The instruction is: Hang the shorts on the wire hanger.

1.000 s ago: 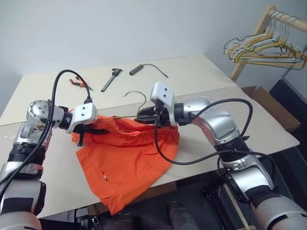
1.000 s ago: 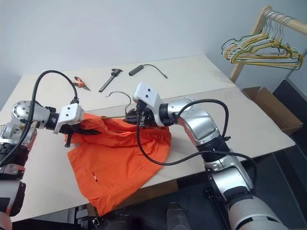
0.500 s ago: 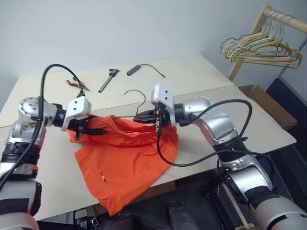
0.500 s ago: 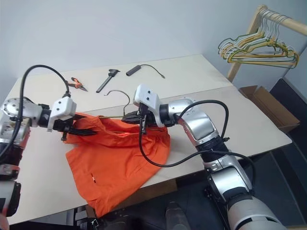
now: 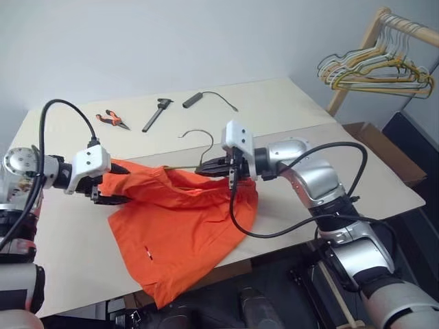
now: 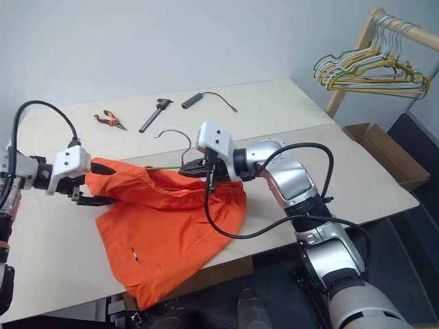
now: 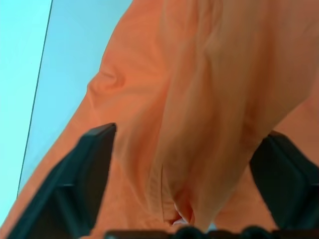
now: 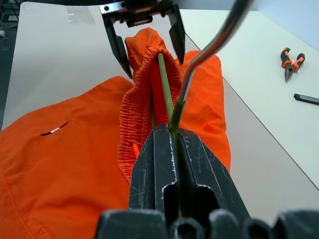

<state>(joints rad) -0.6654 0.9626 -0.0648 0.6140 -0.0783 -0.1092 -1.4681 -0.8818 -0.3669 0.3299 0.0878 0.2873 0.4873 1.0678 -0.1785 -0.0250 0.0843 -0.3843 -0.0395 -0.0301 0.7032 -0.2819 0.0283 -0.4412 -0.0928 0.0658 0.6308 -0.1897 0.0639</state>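
**Shorts draped on hanger, gripped at the neck**

The wire hanger [image 8: 172,107] is clamped at its neck by the closed fingers of the right gripper [image 5: 208,166], with the curved hook seen rising on the far side. The shorts [image 5: 180,226] are threaded over the hanger's left end, with the gathered waistband bunched around the wire and the legs spread on the table [image 5: 288,110] towards the near edge. The left gripper [image 5: 110,188] is seen at the left end of the waistband, its fingers [image 7: 75,184] spread apart on either side of the orange fabric, not pinched on it.
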